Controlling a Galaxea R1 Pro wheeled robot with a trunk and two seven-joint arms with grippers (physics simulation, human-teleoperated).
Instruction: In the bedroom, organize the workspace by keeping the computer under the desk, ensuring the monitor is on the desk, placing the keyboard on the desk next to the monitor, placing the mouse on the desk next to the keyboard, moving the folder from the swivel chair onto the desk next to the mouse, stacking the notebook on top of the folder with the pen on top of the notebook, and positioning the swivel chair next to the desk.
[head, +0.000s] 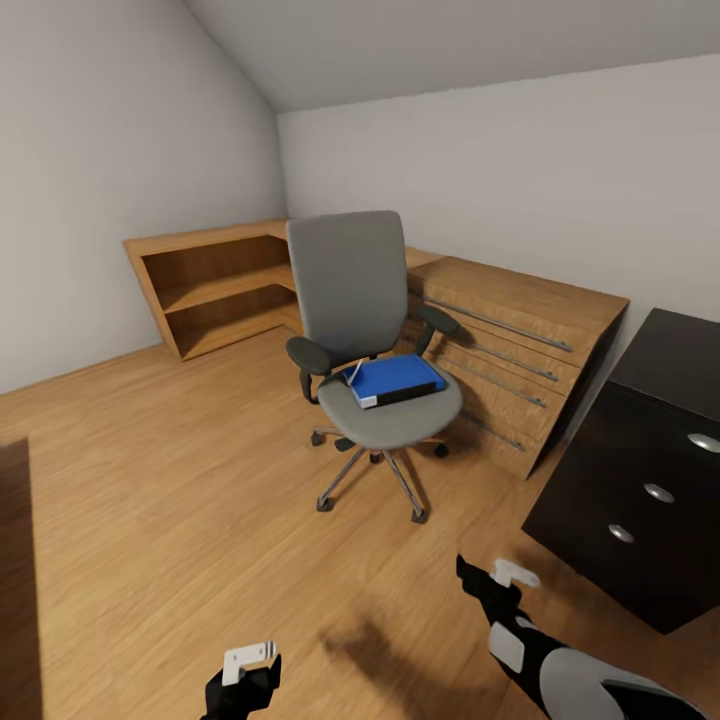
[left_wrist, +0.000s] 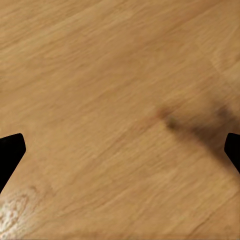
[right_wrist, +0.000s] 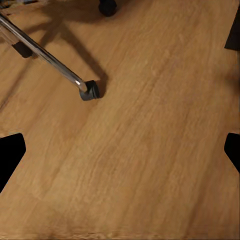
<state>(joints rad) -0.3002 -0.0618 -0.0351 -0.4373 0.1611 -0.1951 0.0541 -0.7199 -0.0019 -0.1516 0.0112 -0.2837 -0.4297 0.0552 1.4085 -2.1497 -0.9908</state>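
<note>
The grey upholstered swivel chair, with a tall back, black armrests and a metal five-star base on castors, stood on the light wooden plank floor near the middle of the room. The flat bright blue rectangular folder lay on the chair seat, toward its right side, with a black edge bearing a small white label facing forward. A thin pale item leaned at the folder's left end; its identity could not be determined.

Behind the chair, light wooden low cabinets ran along the white walls: an open shelf unit on the left and a drawer unit with long metal handles on the right. The glossy black three-drawer unit of the desk, fitted with round silver knobs, stood at the right edge of the head view, well apart from the chair.

The left gripper hung over bare floor, its fingers spread wide and holding nothing. The right gripper was likewise released and empty, above the floor near one chrome chair leg and its dark castor.
</note>
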